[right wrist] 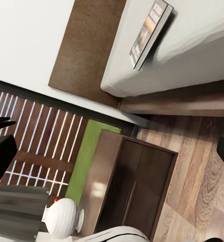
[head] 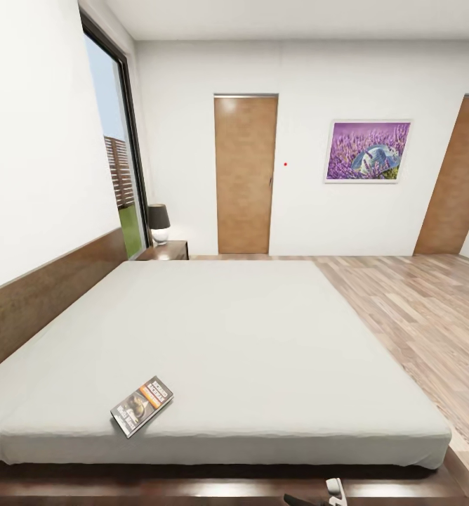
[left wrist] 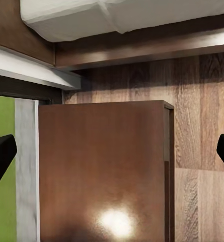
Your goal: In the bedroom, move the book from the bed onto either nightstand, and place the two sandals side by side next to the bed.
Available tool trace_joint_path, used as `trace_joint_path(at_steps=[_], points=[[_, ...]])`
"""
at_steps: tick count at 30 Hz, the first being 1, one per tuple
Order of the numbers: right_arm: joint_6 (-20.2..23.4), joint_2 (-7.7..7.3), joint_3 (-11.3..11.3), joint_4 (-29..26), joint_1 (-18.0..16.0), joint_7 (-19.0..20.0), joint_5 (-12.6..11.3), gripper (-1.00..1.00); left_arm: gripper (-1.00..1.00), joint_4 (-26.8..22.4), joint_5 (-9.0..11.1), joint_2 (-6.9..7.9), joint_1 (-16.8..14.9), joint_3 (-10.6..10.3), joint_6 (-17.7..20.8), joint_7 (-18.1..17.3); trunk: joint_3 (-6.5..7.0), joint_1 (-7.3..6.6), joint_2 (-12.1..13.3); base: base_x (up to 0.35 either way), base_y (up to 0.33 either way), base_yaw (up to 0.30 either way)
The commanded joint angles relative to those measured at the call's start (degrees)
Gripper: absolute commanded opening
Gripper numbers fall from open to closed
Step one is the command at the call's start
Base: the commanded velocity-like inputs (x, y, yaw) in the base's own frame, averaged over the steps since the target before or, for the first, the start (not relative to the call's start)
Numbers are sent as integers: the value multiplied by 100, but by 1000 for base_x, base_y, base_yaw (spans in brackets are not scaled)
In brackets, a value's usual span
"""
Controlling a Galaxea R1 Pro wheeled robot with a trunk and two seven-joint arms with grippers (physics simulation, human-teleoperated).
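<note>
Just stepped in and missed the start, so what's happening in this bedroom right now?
Nothing is being held yet. The small dark paperback book with an orange band lies flat on the large off-white bed, near its front edge. A glossy dark reddish-brown nightstand stands on the wood floor by the bed's corner, under the left gripper, whose fingers are spread wide. The right gripper also looks open and empty.
</note>
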Motion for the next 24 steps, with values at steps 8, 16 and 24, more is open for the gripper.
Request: trace_joint_path(at_steps=[8, 16, 24], points=[[57, 4, -51, -4, -7, 40, 51, 100, 100, -11, 63, 2, -41, -32, 20, 37, -6, 0, -3, 22, 20, 41], [41, 3, -61, -3, -7, 40, 47, 100, 100, -11, 62, 0, -41, -32, 20, 37, -6, 0, -3, 29, 22, 51], [37, 8, -63, -2, -7, 38, 46, 100, 100, -11, 65, 2, -41, -32, 20, 37, -6, 0, -3, 64, 65, 12]])
